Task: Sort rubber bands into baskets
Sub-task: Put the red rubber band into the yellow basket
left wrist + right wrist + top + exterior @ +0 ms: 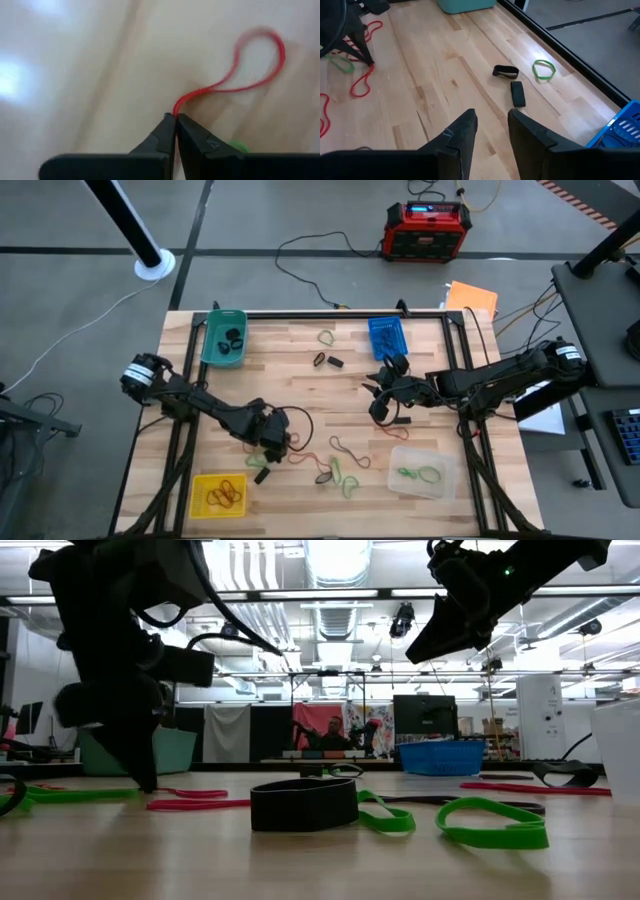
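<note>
My left gripper (175, 118) stands near the table's front left, tips down on the wood, shut on a red rubber band (257, 60). In the high view it (272, 444) is between the yellow basket (219, 494) and several red and green bands (340, 472). My right gripper (492, 129) hangs open above the table's middle right (385, 395), nothing between its fingers. The teal basket (224, 337) and blue basket (387, 337) sit at the far edge. The clear basket (420, 471), at the front right, holds green bands. My left gripper pinches the red band's narrow end (181, 104) between its two fingertips. The fingers come from above, slanting steeply down. The rest of the band lies slack on the table as an open loop (270, 45) beyond the tips.
Two black bands (506, 71) and a green band (543, 69) lie on the wood between the teal and blue baskets. A wide black band (303, 805) and green bands (495, 833) lie near the front edge. A red-and-black box (427, 230) stands on the floor beyond the table.
</note>
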Robot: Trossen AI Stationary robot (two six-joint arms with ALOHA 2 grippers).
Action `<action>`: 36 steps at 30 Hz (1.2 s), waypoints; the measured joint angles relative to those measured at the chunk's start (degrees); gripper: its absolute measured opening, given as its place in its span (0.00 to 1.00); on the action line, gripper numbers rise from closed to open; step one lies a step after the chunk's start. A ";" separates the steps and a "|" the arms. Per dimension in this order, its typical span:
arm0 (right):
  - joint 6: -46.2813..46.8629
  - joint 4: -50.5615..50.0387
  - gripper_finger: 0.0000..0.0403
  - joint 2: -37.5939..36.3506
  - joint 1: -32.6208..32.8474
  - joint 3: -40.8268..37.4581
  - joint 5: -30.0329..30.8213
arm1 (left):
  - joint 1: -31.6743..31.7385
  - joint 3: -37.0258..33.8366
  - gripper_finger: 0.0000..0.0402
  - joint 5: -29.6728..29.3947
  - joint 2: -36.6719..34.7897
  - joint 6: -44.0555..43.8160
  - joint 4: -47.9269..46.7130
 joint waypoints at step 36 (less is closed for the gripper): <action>-0.02 0.00 0.29 -0.01 0.00 -0.02 0.02 | -22.46 18.47 0.00 30.43 -19.53 -9.63 -23.35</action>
